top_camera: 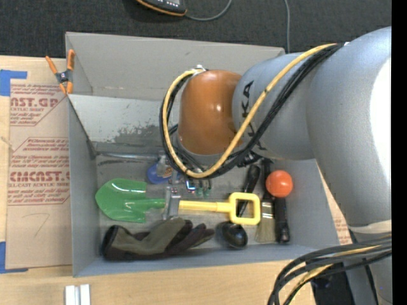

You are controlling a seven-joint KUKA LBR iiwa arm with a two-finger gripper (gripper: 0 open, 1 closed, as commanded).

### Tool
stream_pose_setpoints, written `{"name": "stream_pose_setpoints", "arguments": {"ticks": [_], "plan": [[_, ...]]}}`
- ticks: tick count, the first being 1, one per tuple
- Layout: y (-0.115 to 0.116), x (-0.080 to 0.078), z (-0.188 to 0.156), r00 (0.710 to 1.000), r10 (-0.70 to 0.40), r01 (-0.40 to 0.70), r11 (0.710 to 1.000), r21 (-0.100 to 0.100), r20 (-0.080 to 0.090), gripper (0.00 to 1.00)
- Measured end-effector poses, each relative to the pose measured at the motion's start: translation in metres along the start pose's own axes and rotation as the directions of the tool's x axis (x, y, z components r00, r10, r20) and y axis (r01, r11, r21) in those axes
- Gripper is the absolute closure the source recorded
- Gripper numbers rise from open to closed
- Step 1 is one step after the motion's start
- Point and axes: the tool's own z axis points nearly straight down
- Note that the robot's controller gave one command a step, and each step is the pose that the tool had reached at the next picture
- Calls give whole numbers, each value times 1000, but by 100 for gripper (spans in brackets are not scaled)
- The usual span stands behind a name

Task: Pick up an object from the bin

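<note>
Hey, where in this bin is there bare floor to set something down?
Bare floor lies back left, between the bin's left wall, the arm's orange cover and the green shovel blade. The front is crowded: dark glove, yellow handle, black ball, and orange ball to the right.

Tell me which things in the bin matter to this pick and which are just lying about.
In play: gripper, down at the neck of the green plastic toy shovel with yellow handle.
Lying about: dark fabric glove, round orange ball, small black rounded knob, black stick-shaped tool, small blue object.
</note>
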Motion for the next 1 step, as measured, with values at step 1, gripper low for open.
{"name": "stream_pose_setpoints", "arguments": {"ticks": [1], "plan": [[0,0,0,1000,0,0,1000,0,0,0]]}}
